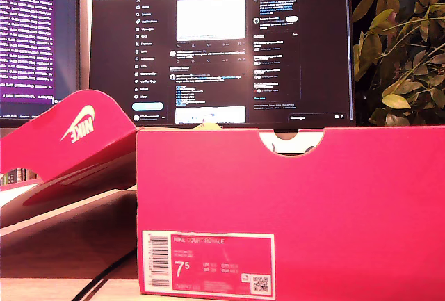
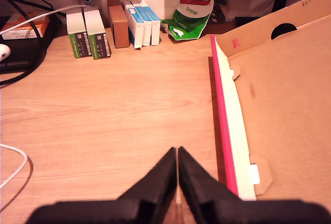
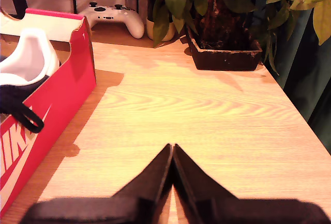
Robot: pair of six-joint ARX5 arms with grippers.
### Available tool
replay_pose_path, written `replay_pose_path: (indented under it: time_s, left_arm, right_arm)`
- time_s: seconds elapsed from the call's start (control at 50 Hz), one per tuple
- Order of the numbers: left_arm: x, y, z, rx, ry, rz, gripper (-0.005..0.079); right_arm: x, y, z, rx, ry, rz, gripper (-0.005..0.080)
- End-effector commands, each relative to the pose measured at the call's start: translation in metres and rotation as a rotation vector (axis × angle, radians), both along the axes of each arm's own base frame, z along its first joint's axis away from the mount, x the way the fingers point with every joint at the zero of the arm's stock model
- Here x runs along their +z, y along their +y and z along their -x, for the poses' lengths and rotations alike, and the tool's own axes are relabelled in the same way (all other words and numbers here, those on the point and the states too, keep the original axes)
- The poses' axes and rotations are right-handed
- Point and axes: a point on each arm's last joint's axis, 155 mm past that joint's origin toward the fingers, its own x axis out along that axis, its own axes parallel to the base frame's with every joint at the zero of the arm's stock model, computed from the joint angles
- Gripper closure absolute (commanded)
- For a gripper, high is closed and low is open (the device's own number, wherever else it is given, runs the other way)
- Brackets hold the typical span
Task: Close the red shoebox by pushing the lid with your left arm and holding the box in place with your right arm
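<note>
Exterior view first: the red cardboard shoebox lid (image 1: 69, 134) with its white logo stands open at the exterior view's left, tilted up and back from the desk. To its right, the red cardboard shoebox (image 1: 292, 204) fills the near middle and the exterior view's right, its end panel facing the camera with a white size label (image 1: 208, 264) reading 7.5 and a half-round notch in its top edge. Behind it stands a wide black computer monitor (image 1: 222, 44) showing dark pages, and a green leafy potted plant (image 1: 400, 44) sits at the exterior view's far right. I see neither arm in this view.

My first gripper (image 2: 177, 175) has its black jaws pressed together with nothing between them, hovering over the pale wooden desk (image 2: 103, 115). Just beside it lies the open lid's brown inner face, with a red edge and white lining strip. At the far desk edge stand 5 small white cartons (image 2: 111, 27) beside a small brown one, and a green snack bag (image 2: 189, 12).

My second gripper (image 3: 172, 175) is likewise closed on nothing above bare desk. The box's red side wall is near it, with a white and black shoe (image 3: 23, 74) inside. Farther off lie a white game controller (image 3: 116, 17) and the plant's dark rectangular pot (image 3: 227, 58).
</note>
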Motion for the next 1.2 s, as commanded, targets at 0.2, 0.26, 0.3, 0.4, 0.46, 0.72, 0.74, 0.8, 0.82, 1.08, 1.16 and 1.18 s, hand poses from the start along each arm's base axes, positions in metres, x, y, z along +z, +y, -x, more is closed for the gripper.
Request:
replay_pose_path:
  time_s: [0.2, 0.26, 0.3, 0.4, 0.46, 0.72, 0.74, 0.8, 0.82, 1.08, 1.16, 1.18]
  left_arm:
    - [-0.012, -0.002, 0.001, -0.008, 0.028, -0.002, 0.0761]
    - [-0.012, -0.002, 0.001, -0.008, 0.029, 0.004, 0.0761]
    - [-0.012, -0.002, 0.001, -0.008, 0.029, 0.004, 0.0761]
    - [-0.012, -0.002, 0.001, -0.007, 0.029, 0.004, 0.0761]
    - [-0.012, -0.002, 0.001, -0.008, 0.026, 0.004, 0.0761]
    - [-0.009, -0.002, 0.0, 0.008, 0.021, 0.057, 0.0761]
    - [-0.008, -0.002, 0.0, 0.01, 0.017, 0.062, 0.0761]
    - [-0.002, -0.002, -0.002, 0.025, -0.004, 0.118, 0.0761]
    - [0.001, -0.002, -0.003, 0.026, -0.015, 0.126, 0.0761]
    - [0.035, -0.019, -0.006, -0.045, -0.115, 0.276, 0.0761]
    - [0.04, -0.027, -0.004, -0.077, -0.109, 0.324, 0.0761]
    - [0.04, -0.028, -0.004, -0.08, -0.105, 0.339, 0.0761]
  right_arm:
    - [-0.007, 0.0, -0.001, 0.0, 0.007, 0.001, 0.0764]
    - [-0.007, 0.0, -0.001, 0.0, 0.007, 0.001, 0.0764]
    - [-0.007, 0.0, -0.001, 0.0, 0.007, 0.001, 0.0764]
    - [-0.007, 0.0, -0.001, 0.0, 0.007, 0.001, 0.0764]
    - [-0.007, 0.0, -0.001, 0.0, 0.006, 0.0, 0.0764]
    - [-0.006, 0.008, -0.001, 0.017, -0.001, -0.088, 0.0764]
    - [-0.005, 0.008, -0.001, 0.02, -0.003, -0.089, 0.0764]
    - [0.0, 0.01, -0.003, 0.0, -0.029, -0.2, 0.0764]
    - [0.002, 0.01, -0.003, -0.004, -0.037, -0.226, 0.0764]
    - [0.056, 0.035, -0.006, 0.113, -0.195, -0.465, 0.0764]
    - [0.07, 0.041, -0.003, 0.143, -0.204, -0.514, 0.0764]
    - [0.072, 0.042, -0.002, 0.148, -0.203, -0.525, 0.0764]
